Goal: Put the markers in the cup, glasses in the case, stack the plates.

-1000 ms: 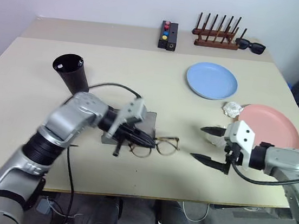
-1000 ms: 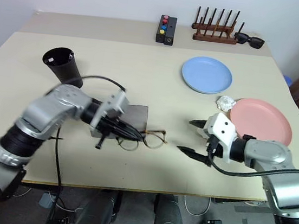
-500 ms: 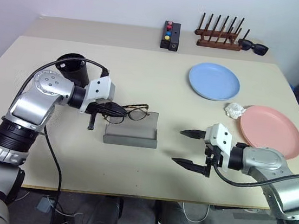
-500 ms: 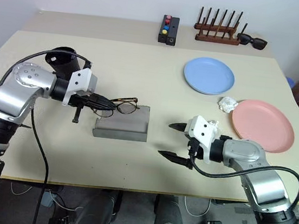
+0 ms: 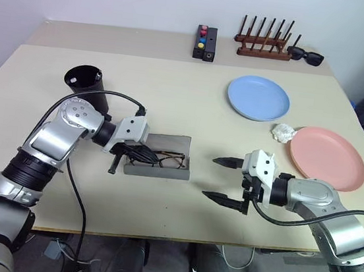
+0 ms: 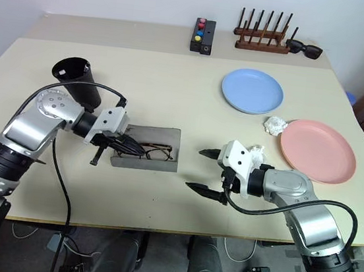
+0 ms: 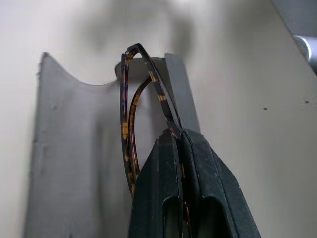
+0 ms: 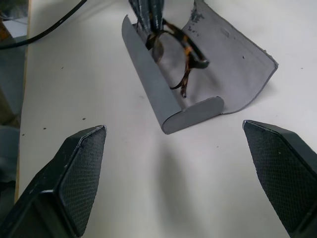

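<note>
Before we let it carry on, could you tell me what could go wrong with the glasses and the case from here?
1. The left gripper is shut on the glasses by a thin part of the frame inside the open case; letting go carelessly could leave them askew or bend the frame.
2. The right gripper hovers open beside the case; a push there might slide it.
3. Nothing holds the case down.
</note>
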You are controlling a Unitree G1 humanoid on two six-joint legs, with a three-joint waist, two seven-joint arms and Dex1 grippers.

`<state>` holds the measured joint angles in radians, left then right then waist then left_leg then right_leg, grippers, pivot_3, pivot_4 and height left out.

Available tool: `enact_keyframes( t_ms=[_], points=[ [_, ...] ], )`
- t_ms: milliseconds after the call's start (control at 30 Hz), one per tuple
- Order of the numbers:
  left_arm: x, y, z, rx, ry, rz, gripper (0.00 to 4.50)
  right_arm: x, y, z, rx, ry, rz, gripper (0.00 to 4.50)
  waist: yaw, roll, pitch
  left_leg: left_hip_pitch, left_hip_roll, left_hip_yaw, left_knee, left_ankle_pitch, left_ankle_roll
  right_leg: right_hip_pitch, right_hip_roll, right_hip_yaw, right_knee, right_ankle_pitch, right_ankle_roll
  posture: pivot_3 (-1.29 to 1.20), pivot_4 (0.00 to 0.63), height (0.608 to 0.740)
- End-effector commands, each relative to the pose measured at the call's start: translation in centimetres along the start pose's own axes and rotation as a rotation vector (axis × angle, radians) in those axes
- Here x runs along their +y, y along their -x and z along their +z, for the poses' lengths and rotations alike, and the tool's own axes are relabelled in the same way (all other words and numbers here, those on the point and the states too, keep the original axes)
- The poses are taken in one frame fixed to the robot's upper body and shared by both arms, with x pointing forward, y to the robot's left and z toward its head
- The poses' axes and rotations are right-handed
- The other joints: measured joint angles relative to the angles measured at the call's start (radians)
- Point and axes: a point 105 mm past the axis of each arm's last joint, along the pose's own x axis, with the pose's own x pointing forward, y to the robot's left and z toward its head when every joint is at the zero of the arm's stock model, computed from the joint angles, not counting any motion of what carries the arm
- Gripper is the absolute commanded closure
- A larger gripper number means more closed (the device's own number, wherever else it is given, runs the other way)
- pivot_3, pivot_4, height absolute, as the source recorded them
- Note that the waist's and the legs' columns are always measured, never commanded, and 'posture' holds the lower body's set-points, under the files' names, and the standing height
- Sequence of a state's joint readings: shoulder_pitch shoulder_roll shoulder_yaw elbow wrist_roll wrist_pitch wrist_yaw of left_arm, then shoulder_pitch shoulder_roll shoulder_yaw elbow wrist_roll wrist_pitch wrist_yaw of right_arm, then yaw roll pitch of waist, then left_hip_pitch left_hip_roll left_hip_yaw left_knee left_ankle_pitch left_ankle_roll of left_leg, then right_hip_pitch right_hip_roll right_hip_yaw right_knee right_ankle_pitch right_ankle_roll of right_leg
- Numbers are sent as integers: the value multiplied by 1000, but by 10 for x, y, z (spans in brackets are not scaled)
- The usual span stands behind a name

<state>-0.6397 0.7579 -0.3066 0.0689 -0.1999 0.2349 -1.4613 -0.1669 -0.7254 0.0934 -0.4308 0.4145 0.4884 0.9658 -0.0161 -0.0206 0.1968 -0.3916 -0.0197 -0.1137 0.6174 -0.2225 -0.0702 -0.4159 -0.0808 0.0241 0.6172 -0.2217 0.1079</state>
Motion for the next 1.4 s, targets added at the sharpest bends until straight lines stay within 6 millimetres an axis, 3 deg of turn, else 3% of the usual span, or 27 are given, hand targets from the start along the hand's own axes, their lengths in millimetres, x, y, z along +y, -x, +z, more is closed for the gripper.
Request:
enact_keyframes(
  t_ms=[33, 67, 167, 367, 500, 633, 767, 933, 1067, 1200, 1400],
  points=[
    [4, 0, 4, 13, -37, 6, 4461, 3, -1, 11, -35, 42, 5, 0, 0, 0, 0, 0, 0, 0, 0, 0, 0, 0, 0, 0, 0, 0, 0, 0, 150, 740],
    [5, 0, 4, 9, -34, 9, 4461, 3, -1, 11, -35, 42, 4, 0, 0, 0, 0, 0, 0, 0, 0, 0, 0, 0, 0, 0, 0, 0, 0, 0, 150, 740],
    [8, 0, 4, 4, -30, 34, 3570, 3, -2, 11, -38, 42, 3, 0, 0, 0, 0, 0, 0, 0, 0, 0, 0, 0, 0, 0, 0, 0, 0, 0, 150, 740],
    [27, 10, 16, -53, -31, 150, 738, 3, -3, 12, -41, 43, 9, 0, 1, 0, 0, 0, 0, 0, 0, 0, 0, 0, 0, 0, 0, 0, 0, 0, 150, 740],
    [53, 44, 56, -249, -12, 306, 738, 3, -4, 13, -45, 45, 14, 0, 1, -1, 0, 0, 0, 0, 1, 0, 0, 0, 0, 0, 0, 0, 2, 0, 150, 740],
    [68, 62, 52, -236, -21, 433, 2074, 3, -6, 14, -48, 52, 18, 0, -4, 0, 0, 0, 0, 0, 1, 0, 1, 0, 0, 0, 1, 1, 6, 0, 150, 740],
    [80, 62, 13, -88, 9, 564, 4031, -5, -10, 18, -51, 97, -17, 0, -5, 1, 0, 2, 0, 0, 1, -1, 1, 0, 0, 0, 3, 1, 6, 0, 150, 740],
    [75, 40, -13, -29, 31, 556, 4031, -18, -14, 26, -102, 132, -83, 0, 4, 0, 0, 0, 0, 0, 1, -1, 1, 0, 0, 0, 1, 3, 3, 0, 150, 740],
    [65, 24, -23, -24, 51, 517, 4031, -19, -16, 31, -137, 126, -85, 0, 2, 0, 0, 0, -1, 0, 1, -1, 1, 0, 0, 0, 1, 3, 3, 0, 150, 740],
    [56, 21, -20, -62, 87, 463, 4031, -18, -16, 32, -140, 123, -83, 0, -2, 0, 0, 0, 0, 0, 1, -1, 1, 0, 0, 0, 3, 3, 3, 0, 150, 740],
    [28, 21, -14, -110, 103, 317, 4031, -18, -16, 31, -140, 120, -81, 0, -4, 0, 0, 1, 0, 0, 1, -1, 1, 0, 0, 0, 3, 3, 3, 0, 150, 740]
  ],
)
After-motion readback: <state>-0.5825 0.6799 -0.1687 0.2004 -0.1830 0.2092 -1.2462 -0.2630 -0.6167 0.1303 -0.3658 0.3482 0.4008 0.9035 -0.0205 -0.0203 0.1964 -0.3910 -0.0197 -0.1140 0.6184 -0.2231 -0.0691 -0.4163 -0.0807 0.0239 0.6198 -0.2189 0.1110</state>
